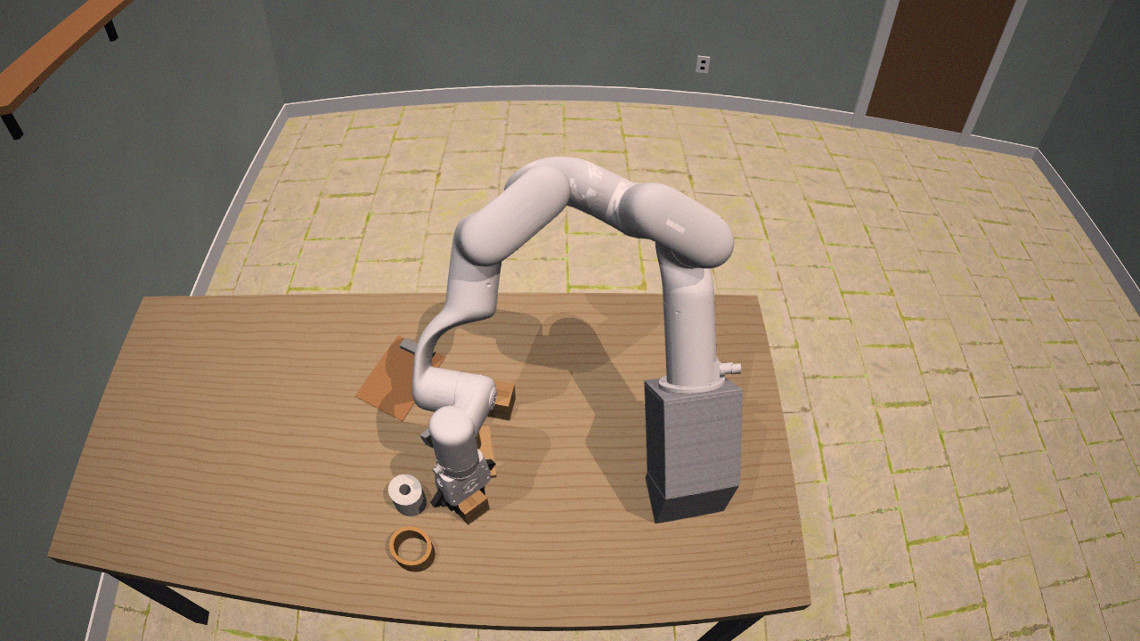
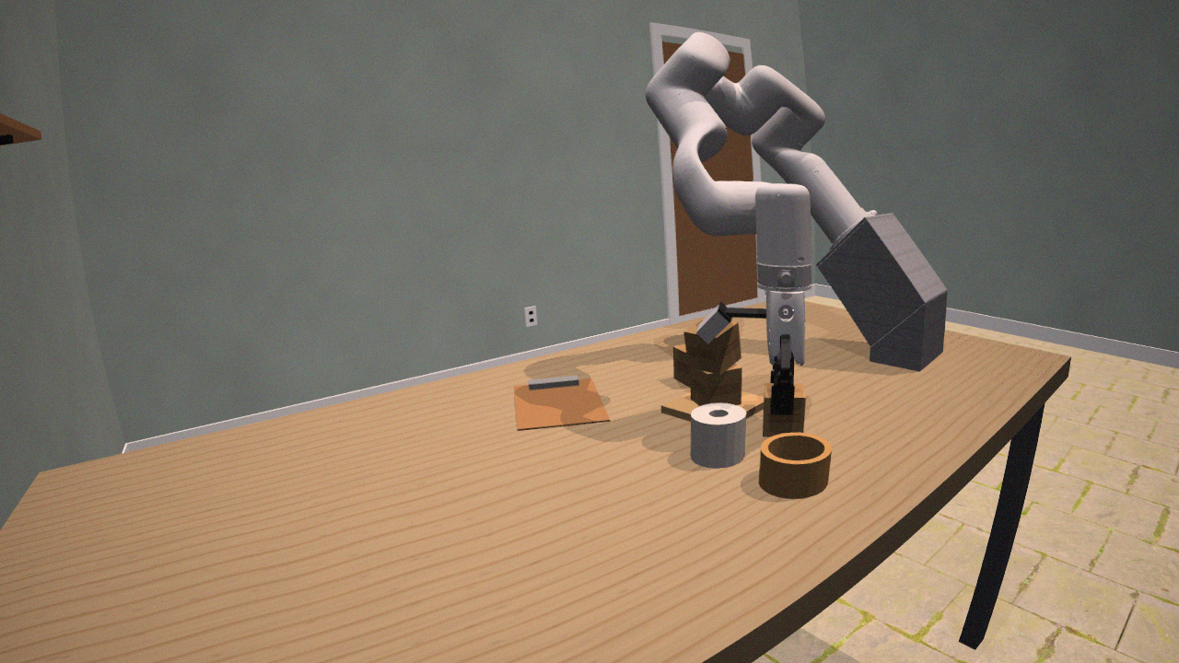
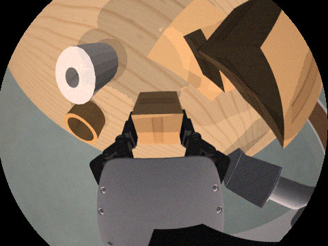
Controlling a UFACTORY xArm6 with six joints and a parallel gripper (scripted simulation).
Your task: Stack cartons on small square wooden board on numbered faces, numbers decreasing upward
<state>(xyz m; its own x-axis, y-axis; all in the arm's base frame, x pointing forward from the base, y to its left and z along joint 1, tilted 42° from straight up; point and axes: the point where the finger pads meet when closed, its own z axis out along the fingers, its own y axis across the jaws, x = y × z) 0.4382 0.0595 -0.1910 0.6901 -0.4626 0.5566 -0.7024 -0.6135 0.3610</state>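
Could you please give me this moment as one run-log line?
claw: shut on carton | carton: on table, beside grey cylinder | phase: grasp made, lift pending

white arm (image 1: 606, 198) arches from grey pedestal (image 1: 721, 486) over wooden table (image 1: 199, 446). gripper (image 1: 460, 499) points down, clamped on a brown carton (image 1: 476, 506). grey cylinder (image 1: 407, 494) just beside it, brown ring (image 1: 410, 547) near the front. orange sheet (image 1: 382, 382) partly under the arm. another carton (image 1: 503, 398) peeks out by the wrist.
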